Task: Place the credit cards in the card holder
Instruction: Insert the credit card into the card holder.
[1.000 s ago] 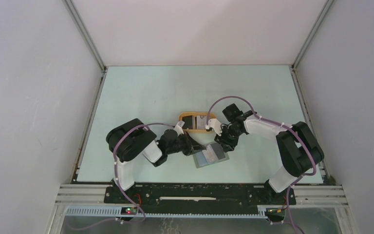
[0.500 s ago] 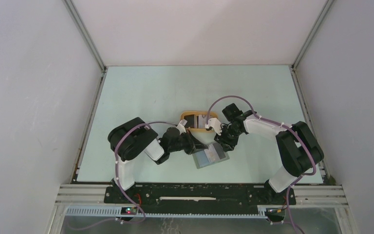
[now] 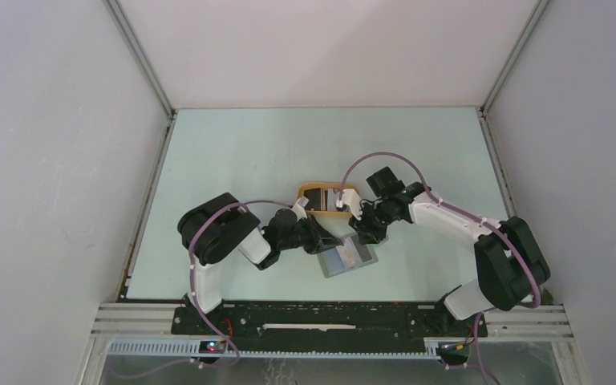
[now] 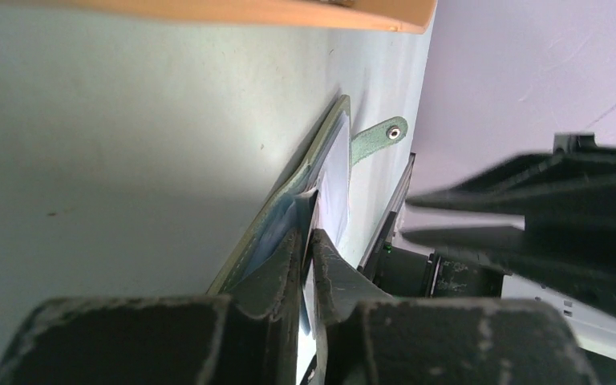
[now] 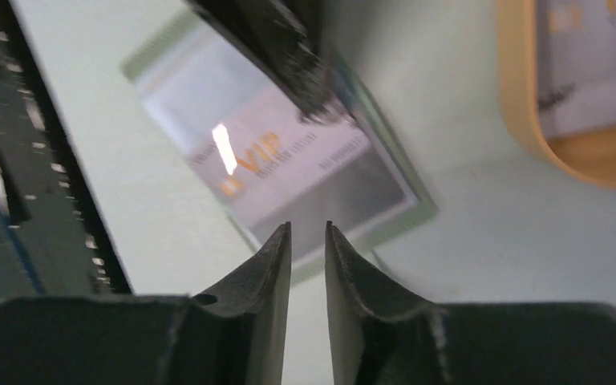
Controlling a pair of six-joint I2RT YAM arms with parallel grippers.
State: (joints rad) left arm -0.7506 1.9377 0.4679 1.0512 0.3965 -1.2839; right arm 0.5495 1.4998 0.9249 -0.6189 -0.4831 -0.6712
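Left gripper (image 3: 325,241): at the middle of the card holder's far edge. Its jaws are almost closed, with a thin whitish edge (image 4: 310,241) between the fingers (image 4: 277,277). It cannot be told whether that edge is card or pocket lining, or whether the pads press on it.

Right gripper (image 3: 361,234): just above the card holder's far edge. Its jaws are a narrow slit apart with nothing between them, and it touches nothing.

The card holder lies open and flat, a VIP-printed card (image 5: 289,160) on it and the snap tab (image 4: 381,132) sticking out to one side. The orange tray (image 3: 325,189) sits just beyond it, with further cards (image 5: 585,72) inside; their count is unclear, as the arms cover part of the tray.

The right wrist view is blurred, and the small print on the VIP-printed card is unreadable.

The worktop (image 3: 249,160) is pale green and matt. Plain white panels (image 3: 329,48) enclose it, with aluminium posts at the corners.
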